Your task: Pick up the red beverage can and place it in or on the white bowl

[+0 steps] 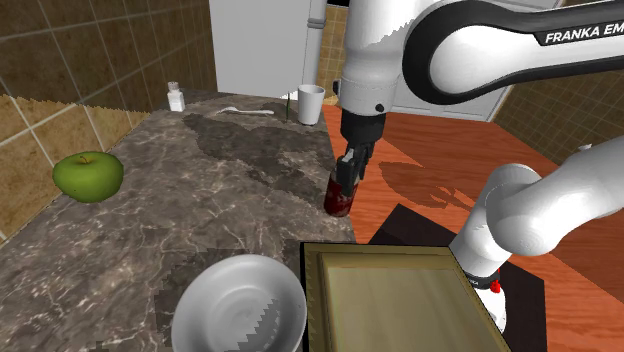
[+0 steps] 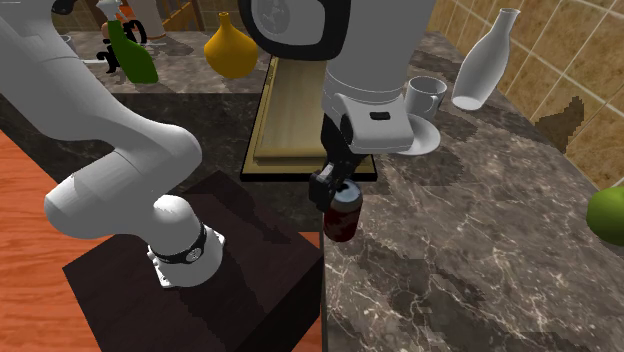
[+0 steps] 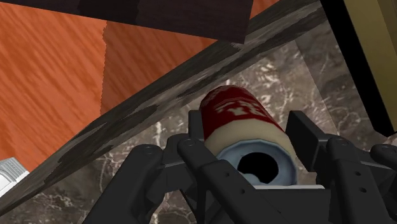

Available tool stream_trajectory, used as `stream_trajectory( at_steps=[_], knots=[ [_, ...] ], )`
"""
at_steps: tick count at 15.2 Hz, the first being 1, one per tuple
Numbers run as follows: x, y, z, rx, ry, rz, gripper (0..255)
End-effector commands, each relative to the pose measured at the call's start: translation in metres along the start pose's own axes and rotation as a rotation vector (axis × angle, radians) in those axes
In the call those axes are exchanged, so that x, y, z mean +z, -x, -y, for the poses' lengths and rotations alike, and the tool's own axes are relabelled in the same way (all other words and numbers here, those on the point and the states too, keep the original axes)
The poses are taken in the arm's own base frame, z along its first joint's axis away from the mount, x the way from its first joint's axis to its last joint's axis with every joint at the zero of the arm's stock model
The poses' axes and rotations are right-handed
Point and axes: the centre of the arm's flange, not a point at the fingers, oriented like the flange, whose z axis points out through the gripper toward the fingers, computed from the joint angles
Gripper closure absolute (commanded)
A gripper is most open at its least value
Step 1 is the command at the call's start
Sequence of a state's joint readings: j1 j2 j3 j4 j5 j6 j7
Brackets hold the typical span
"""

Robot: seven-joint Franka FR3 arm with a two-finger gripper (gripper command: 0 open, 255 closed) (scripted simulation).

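A: Nearest in the shoulder view, white bowl, upright on the tabletop. Farther back, red can standing at the tabletop's edge, end effector astride it.

B: Clamped or merely close: cannot tell. Best confirmed firm and centred before lifting straight up, then carried inward from the edge, toward the bowl. Beyond, white cup, apparently off the path.

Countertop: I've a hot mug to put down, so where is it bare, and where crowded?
The widest bare patch is mid-counter, between the green apple, the red can and the white bowl. Crowded: the far end, with salt shaker, spoon and white cup, and the near end, where the bowl sits beside the tan board.
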State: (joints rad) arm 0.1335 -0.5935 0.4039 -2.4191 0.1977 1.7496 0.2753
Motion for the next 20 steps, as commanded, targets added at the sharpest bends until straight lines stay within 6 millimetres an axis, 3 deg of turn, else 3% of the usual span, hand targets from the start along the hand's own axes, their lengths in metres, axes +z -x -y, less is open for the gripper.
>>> stream_trajectory(
  at_steps=[1, 5, 20],
  knots=[
    [0.001, 0.000, 0.000, 0.000, 0.001, 0.002, 255],
    [0.001, 0.000, 0.000, 0.000, 0.001, 0.002, 255],
    [-0.078, 0.007, -0.005, 0.000, 0.001, 0.002, 255]
  ],
)
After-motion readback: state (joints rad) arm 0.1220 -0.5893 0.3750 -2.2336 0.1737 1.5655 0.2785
